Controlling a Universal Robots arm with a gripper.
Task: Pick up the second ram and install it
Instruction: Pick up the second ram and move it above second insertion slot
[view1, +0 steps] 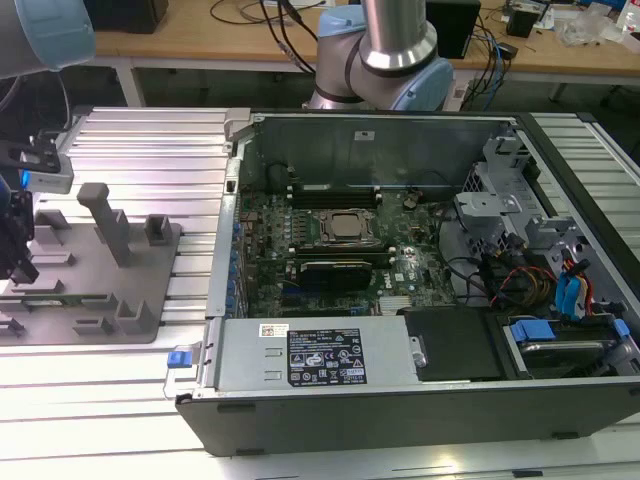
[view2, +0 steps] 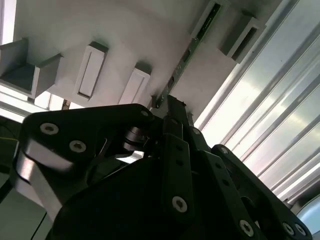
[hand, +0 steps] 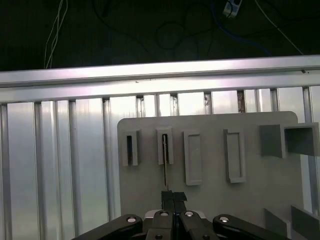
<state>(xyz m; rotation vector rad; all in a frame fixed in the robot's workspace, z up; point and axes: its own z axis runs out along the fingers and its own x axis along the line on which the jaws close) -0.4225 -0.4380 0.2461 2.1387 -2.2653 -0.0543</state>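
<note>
The second ram (hand: 165, 165), a long, thin green circuit-board stick seen edge-on, stands in a slot of the flat grey plastic fixture (hand: 215, 200). In the first wrist view the black claw (hand: 173, 197) is closed near one end of it. In the exterior view the fixture lies on a ribbed aluminium counter (view1: 150, 140) beside an open black computer case (view1: 400, 400), with a wooden counter (view1: 180, 45) carrying cables behind.
</note>
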